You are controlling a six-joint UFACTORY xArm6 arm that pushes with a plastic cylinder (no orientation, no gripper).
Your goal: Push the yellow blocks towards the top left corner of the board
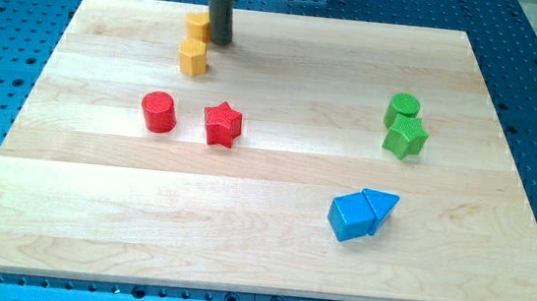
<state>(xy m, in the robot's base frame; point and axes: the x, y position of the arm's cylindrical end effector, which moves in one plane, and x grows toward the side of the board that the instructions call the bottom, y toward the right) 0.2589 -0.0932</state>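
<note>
The tip (219, 41) touches the right side of the far yellow block (197, 26); the yellow hexagon (192, 57) sits just nearer, left of centre on the board (258, 258). No writing shows anywhere.

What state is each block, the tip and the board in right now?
My tip: down on the board, touching the upper yellow block's right side.
Upper yellow block: near the top edge, left of centre.
Lower yellow block: just below the upper one.
Red cylinder: upright, alone.
Red star: flat.
Green cylinder: against the green star.
Blue cube: touching the blue triangle.
Board: flat.
</note>
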